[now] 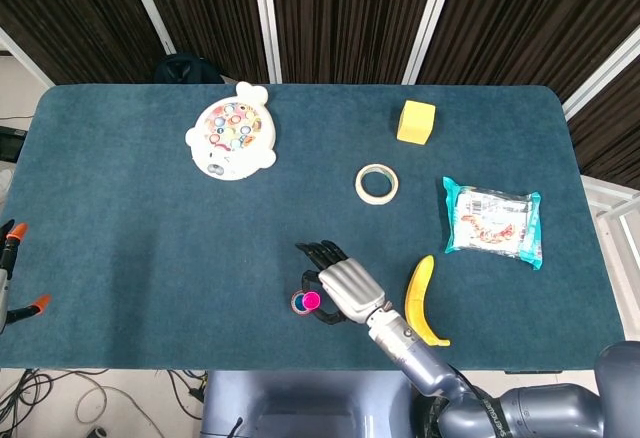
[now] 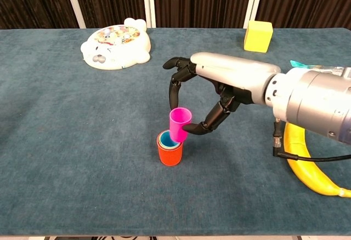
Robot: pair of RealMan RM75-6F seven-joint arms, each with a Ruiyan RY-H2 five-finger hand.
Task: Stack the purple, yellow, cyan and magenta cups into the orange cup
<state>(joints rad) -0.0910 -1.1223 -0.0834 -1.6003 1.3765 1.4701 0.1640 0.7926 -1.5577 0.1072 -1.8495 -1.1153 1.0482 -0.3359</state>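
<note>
No writing I can read; my right hand (image 2: 211, 95) arches palm-down, pinching the magenta cup (image 2: 179, 124) tilted over the orange cup (image 2: 170, 153).

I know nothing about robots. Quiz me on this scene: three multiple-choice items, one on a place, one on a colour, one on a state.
1. Where is the banana?
A) right of the cup stack
B) beside the fish toy
C) on the tape roll

2. What colour is the cup in the hand?
A) yellow
B) magenta
C) purple

3. What state is that cup in?
A) lying on the table
B) fully nested
C) tilted, held above the stack

Answers:
1 A, the banana lies right of the orange cup.
2 B, the right hand holds the magenta cup.
3 C, its base is still above the cyan cup.
</note>
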